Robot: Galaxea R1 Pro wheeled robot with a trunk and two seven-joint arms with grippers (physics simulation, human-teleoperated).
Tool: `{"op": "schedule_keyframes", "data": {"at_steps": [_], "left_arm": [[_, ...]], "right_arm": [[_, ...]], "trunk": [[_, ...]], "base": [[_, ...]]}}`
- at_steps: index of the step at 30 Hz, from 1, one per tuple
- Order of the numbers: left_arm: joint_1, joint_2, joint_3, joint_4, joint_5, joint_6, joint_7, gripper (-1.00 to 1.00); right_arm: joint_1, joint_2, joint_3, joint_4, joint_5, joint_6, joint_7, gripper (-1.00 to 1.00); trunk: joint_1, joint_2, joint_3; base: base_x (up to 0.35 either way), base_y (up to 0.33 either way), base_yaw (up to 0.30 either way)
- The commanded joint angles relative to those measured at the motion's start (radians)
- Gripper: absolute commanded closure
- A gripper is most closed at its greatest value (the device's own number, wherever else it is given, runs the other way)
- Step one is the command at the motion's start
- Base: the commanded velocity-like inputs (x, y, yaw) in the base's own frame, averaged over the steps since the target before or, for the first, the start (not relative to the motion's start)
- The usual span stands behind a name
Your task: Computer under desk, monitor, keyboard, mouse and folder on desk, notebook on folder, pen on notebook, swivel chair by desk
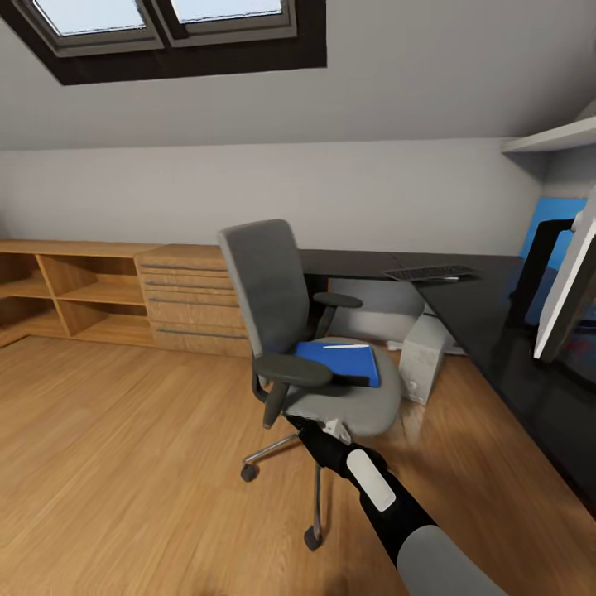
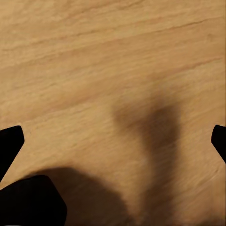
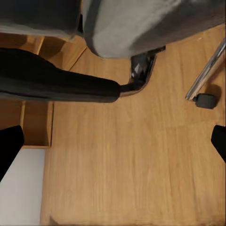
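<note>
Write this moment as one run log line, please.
right end effector: open, at swivel chair seat edge | folder: on seat, pen on top

Right arm [image 1: 377, 488]: stretched out long and nearly straight in the head view, entering at 5 o'clock and running toward 11 o'clock; grey upper sleeve, black forearm with a white panel [image 1: 370, 480], black wrist at the far end.

Right gripper [image 3: 113, 143]: jaws spread wide, dark fingertips [image 3: 9, 148] at the 9 and 3 o'clock edges, nothing between them.

Left gripper [image 2: 113, 141]: jaws equally wide apart, nothing held, pointing downward.
</note>
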Motion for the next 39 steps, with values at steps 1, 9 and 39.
{"op": "schedule_keyframes", "data": {"at_steps": [1,9,39], "left_arm": [[0.000,-0.001,0.001,-0.003,0.011,0.004,0.008,-1.00],[0.000,-0.001,0.001,-0.003,0.011,0.004,0.008,-1.00],[0.000,-0.001,0.001,-0.003,0.011,0.004,0.009,-1.00]], "right_arm": [[0.000,0.000,0.000,0.000,-0.002,0.002,0.002,-1.00],[0.004,-0.001,0.000,0.000,0.000,0.000,0.002,-1.00],[0.017,-0.025,-0.085,-0.003,-0.009,-0.040,-0.132,-1.00]], "trunk": [[-0.001,0.000,-0.001],[-0.001,0.000,-0.001],[-0.001,0.000,0.012]], "base": [[-0.241,-0.136,0.005],[-0.270,-0.157,0.002],[-0.118,-0.061,-0.119]]}}
